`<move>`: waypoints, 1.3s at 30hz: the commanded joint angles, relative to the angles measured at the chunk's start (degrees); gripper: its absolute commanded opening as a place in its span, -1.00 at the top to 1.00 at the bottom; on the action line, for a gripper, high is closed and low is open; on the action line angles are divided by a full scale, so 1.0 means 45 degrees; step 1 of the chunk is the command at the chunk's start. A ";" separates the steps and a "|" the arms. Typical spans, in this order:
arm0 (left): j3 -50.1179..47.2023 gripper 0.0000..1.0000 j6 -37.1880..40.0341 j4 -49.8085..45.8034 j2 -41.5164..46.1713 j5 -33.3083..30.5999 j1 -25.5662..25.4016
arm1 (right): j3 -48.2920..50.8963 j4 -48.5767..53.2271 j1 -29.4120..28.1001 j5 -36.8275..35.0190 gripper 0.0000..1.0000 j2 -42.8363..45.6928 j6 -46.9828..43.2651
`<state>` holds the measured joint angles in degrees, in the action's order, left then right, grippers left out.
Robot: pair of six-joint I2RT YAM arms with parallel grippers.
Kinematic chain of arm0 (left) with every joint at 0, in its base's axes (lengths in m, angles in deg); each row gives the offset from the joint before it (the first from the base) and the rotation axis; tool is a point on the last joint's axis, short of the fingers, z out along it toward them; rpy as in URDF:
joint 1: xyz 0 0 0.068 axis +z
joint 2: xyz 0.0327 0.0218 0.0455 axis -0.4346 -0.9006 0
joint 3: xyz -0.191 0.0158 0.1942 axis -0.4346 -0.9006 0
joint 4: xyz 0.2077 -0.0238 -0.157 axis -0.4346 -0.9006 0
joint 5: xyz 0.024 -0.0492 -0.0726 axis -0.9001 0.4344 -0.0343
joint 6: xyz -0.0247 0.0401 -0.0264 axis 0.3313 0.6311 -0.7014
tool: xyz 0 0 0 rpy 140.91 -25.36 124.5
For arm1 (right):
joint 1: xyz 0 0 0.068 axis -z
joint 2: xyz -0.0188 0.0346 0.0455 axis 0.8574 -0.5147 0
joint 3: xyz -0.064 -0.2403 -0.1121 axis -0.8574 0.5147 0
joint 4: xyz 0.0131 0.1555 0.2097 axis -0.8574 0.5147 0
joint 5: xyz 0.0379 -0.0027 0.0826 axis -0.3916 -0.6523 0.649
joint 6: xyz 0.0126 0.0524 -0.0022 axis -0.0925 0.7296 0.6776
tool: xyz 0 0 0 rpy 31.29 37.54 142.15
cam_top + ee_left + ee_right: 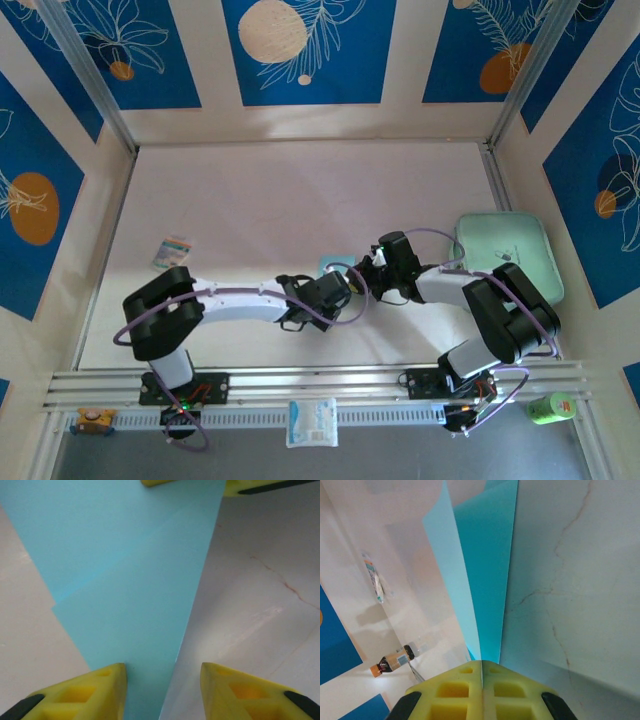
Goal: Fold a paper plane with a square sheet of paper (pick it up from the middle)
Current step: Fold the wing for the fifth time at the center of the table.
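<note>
A small striped packet (172,252) lies near the left edge of the worktop (280,190), well apart from everything else. The left arm reaches from the near edge toward the middle, and its left claw (340,288) sits low over the near part of the worktop, beside the sheet of paper (328,266).

In the left wrist view the left claw (162,690) is spread. One yellow finger (80,695) rests at the sheet's edge, the other (255,692) stands over bare worktop, and the narrow near end of the light blue sheet of paper (135,580) lies between them. The sheet is raised off the worktop there, with an overlapping layer and a faint diagonal crease.

Just right of it, in the middle of the worktop, the right claw (362,268) meets the sheet from the other side. Its yellow fingertips (152,482) show at the sheet's far end in the left wrist view. In the right wrist view the right claw (482,680) is pressed together, pinching the sheet of paper (485,570), whose two layers fan apart beyond the fingers.

A mint-green tray (535,290) sits at the right edge of the worktop, partly under the right arm.
</note>
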<state>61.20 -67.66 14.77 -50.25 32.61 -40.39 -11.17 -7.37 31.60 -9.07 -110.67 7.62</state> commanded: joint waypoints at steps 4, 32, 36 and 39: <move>0.0702 0.19 0.0140 -0.0955 -0.0454 -0.1254 -0.0455 | -0.0303 0.0253 -0.0079 -0.0030 0.94 0.0274 0.0214; 0.0996 0.49 0.0033 -0.1480 -0.0752 -0.2171 -0.0749 | -0.0328 0.0235 -0.0059 -0.0010 0.94 0.0297 0.0285; 0.1026 0.53 0.0023 -0.1482 -0.0759 -0.2245 -0.0790 | -0.0336 0.0254 -0.0059 -0.0006 0.95 0.0297 0.0275; 0.1026 0.56 0.0004 -0.1513 -0.0772 -0.2317 -0.0808 | -0.0348 0.0273 -0.0059 0.0000 0.95 0.0278 0.0285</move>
<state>64.35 -67.66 9.72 -53.03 23.87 -43.30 -11.56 -7.07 31.60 -9.07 -110.45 8.08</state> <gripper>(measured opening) 0.226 0.053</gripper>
